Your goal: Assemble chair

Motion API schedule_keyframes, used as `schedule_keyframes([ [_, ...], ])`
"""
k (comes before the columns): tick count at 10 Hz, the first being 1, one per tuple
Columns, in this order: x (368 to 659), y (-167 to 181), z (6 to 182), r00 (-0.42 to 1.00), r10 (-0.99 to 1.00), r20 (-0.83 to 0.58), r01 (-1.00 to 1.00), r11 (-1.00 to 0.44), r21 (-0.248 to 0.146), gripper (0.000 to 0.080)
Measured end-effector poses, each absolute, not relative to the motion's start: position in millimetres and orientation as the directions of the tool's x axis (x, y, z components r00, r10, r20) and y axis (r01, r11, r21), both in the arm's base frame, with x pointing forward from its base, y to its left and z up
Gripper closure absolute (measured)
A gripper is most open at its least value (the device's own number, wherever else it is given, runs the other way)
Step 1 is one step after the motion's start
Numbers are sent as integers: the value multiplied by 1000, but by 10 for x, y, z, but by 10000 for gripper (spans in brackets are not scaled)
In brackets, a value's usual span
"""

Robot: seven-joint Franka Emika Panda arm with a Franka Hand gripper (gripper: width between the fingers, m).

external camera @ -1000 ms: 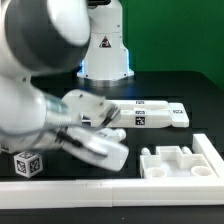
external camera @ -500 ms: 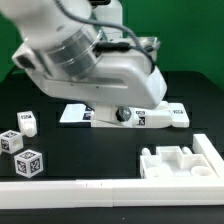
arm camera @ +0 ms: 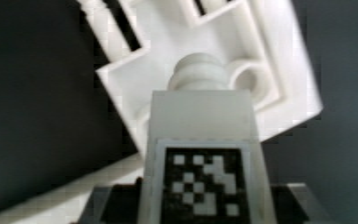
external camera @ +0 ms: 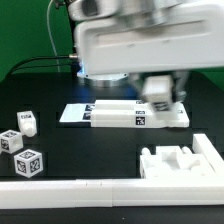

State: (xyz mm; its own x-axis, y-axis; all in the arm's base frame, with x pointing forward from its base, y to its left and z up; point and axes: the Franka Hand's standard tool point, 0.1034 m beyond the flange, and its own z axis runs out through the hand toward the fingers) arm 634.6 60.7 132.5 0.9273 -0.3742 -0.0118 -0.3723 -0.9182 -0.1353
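In the wrist view my gripper (arm camera: 202, 205) is shut on a long white chair piece (arm camera: 202, 150) with a black-and-white tag; its rounded peg end (arm camera: 208, 75) points away from me. Beyond that end a white slotted slab (arm camera: 194, 45) lies on the black table. In the exterior view the held piece (external camera: 158, 89) hangs under the arm, above the right part of the flat white pieces (external camera: 150, 118) in the middle. A notched white block (external camera: 178, 162) sits at the front on the exterior view's right. Three small tagged blocks (external camera: 28, 160) stand at its left.
The marker board (external camera: 78, 112) lies flat in the middle, left of the tagged bars. A long white border rail (external camera: 90, 188) runs along the front edge and turns up at the exterior view's right (external camera: 211, 150). The arm's big white body fills the top.
The arm has swung from low at the exterior view's left up and over to the right, uncovering the small blocks. The jaws stayed as they were on the white piece.
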Motion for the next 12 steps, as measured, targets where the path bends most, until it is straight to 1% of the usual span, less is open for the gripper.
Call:
schedule_keyframes([
  [1, 6245, 545, 1234, 899, -435, 57, -424, -894, -146, 520],
  [2, 6240, 528, 1216, 884, -453, 114, -434, -887, -157, 520],
  [3, 6289, 606, 1224, 870, -455, 191, -424, -887, -183, 518],
  [4, 6291, 672, 1210, 856, -450, 253, -409, -890, -200, 518],
  [5, 6328, 820, 1207, 853, -407, 325, -361, -912, -195, 518],
  [7, 6395, 1175, 1130, 869, -276, 410, -242, -961, -135, 518],
  [8, 6396, 1274, 1098, 857, -238, 457, -209, -971, -114, 518],
  [9, 6394, 1215, 1096, 852, -239, 467, -217, -971, -101, 518],
  [10, 6402, 1196, 1103, 851, -241, 467, -219, -970, -101, 518],
  [11, 6406, 1156, 1081, 861, -190, 472, -178, -981, -72, 518],
  [12, 6446, 940, 1019, 873, -126, 472, -131, -991, -22, 518],
])
